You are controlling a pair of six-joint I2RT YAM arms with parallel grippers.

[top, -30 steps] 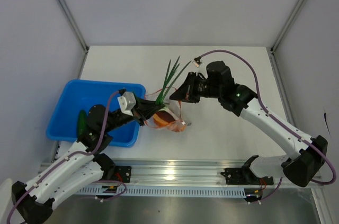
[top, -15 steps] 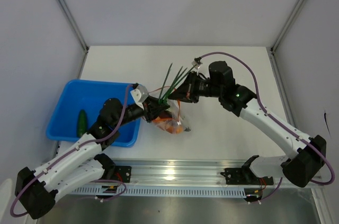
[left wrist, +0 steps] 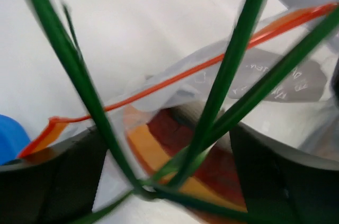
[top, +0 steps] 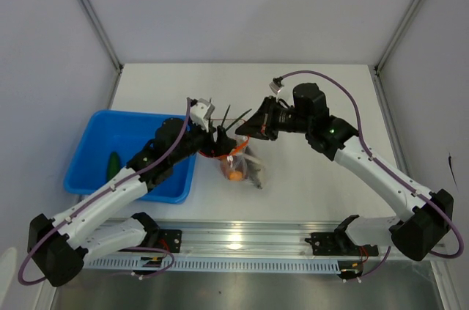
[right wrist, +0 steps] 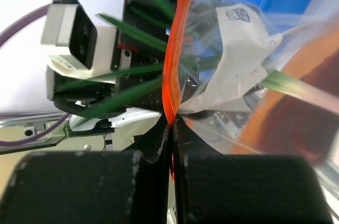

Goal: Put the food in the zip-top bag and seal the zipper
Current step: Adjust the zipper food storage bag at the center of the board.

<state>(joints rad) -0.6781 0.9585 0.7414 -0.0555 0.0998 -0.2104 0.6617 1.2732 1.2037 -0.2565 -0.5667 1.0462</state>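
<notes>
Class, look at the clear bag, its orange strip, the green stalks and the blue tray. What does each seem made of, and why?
Clear bag: thin glossy plastic film; it creases and shows its contents. Orange strip: thicker opaque plastic, smooth. Green stalks: probably moulded plastic, evenly coloured; uncertain. Blue tray: seemingly rigid plastic, uniform smooth surface.

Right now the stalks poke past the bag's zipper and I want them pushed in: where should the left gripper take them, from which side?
Probably at the bunched end where the stalks meet, between the left gripper's open jaws; farther out they fan apart. Come from the tray side: the right gripper pinches the zipper opposite.
</notes>
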